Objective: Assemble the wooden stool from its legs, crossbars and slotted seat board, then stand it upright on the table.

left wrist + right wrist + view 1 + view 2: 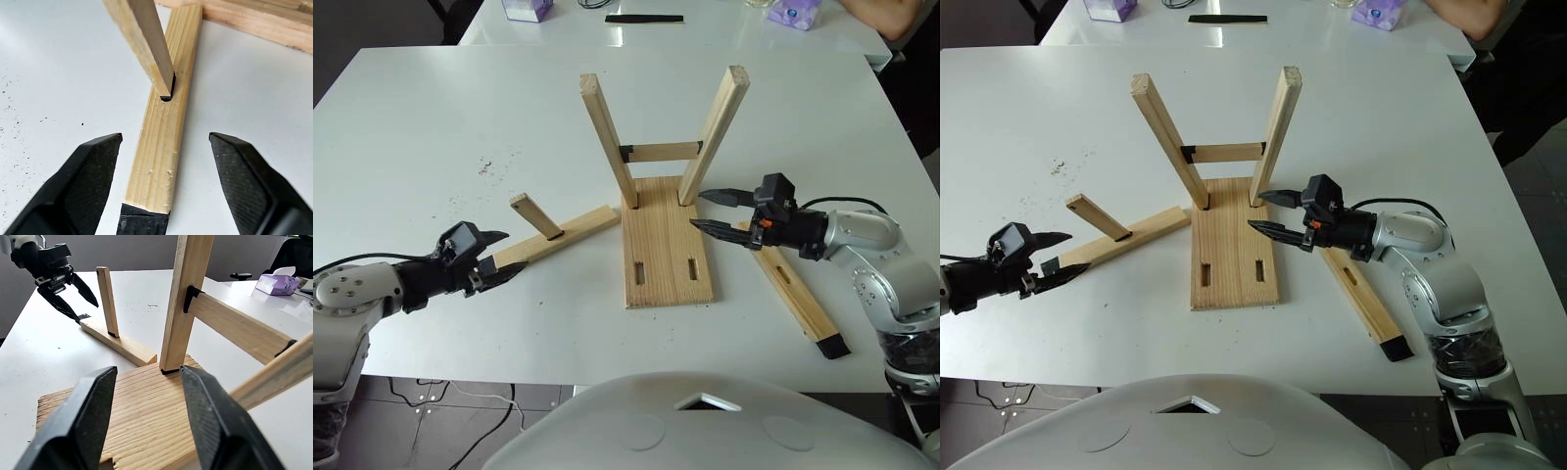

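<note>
The slotted seat board point(666, 245) lies flat mid-table. Two legs point(607, 137) point(715, 132) stand in its far slots, joined by a crossbar point(661, 152). Left of the board lies a loose leg point(558, 235) with a short crossbar point(535, 215) stuck upright in it. My left gripper point(512, 253) is open and straddles that leg's black-tipped end point(144, 220) without touching it. My right gripper point(697, 210) is open at the board's right edge, near the base of the right standing leg point(183, 303). Another loose leg point(798, 299) lies on the table under my right arm.
Dark specks point(489, 166) dot the table to the left. A second table behind holds two purple tissue packs point(527, 8) point(793, 12) and a black strip point(644, 19). The near table edge runs beneath both arms.
</note>
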{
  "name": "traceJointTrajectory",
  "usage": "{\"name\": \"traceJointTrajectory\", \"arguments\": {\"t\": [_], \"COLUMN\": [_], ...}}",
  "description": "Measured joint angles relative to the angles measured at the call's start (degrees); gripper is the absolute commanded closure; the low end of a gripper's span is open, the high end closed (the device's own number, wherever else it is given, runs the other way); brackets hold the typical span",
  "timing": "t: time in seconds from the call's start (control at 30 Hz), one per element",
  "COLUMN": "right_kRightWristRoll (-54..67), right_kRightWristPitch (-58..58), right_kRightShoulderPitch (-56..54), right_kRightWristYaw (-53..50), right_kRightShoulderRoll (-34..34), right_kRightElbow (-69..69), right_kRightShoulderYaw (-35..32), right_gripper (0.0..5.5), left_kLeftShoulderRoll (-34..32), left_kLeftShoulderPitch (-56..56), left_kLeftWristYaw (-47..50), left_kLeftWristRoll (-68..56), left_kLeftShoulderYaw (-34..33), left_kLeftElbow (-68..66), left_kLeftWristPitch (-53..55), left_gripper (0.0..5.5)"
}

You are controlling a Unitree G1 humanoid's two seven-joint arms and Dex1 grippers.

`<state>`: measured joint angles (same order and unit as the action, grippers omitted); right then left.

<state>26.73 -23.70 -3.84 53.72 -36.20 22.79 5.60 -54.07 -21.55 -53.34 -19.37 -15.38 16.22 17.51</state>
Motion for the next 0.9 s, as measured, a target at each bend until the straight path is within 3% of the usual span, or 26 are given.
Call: {"name": "traceJointTrajectory", "arguments": {"t": [0.17,0.4,0.57,0.9], "right_kRightWristRoll": [-0.6,-1.2,-2.1,-3.1], "right_kRightWristPitch": [0.7,1.3,1.4,2.0], "right_kRightShoulderPitch": [-0.9,-3.7,-4.6,-6.2], "right_kRightWristYaw": [1.0,2.9,4.1,4.8], "right_kRightShoulderRoll": [-0.1,-0.2,-0.2,-0.1], "right_kRightElbow": [-1.5,-4.5,-5.6,-6.7], "right_kRightShoulderYaw": [0.9,1.3,1.9,3.1], "right_gripper": [3.13,3.13,3.13,3.13], "left_kLeftShoulderRoll": [2.9,2.6,2.5,5.7], "left_kLeftShoulderPitch": [6.4,9.1,13.0,16.7], "left_kLeftWristYaw": [-1.6,-12.1,-13.9,-11.4], "left_kLeftWristRoll": [2.4,1.9,4.9,6.0], "left_kLeftShoulderYaw": [3.5,8.1,11.3,11.9], "left_kLeftElbow": [-9.7,-16.9,-24.3,-29.7], "left_kLeftWristPitch": [-9.0,-11.3,-13.7,-18.8], "left_gripper": [1.86,1.86,1.86,3.24]}}
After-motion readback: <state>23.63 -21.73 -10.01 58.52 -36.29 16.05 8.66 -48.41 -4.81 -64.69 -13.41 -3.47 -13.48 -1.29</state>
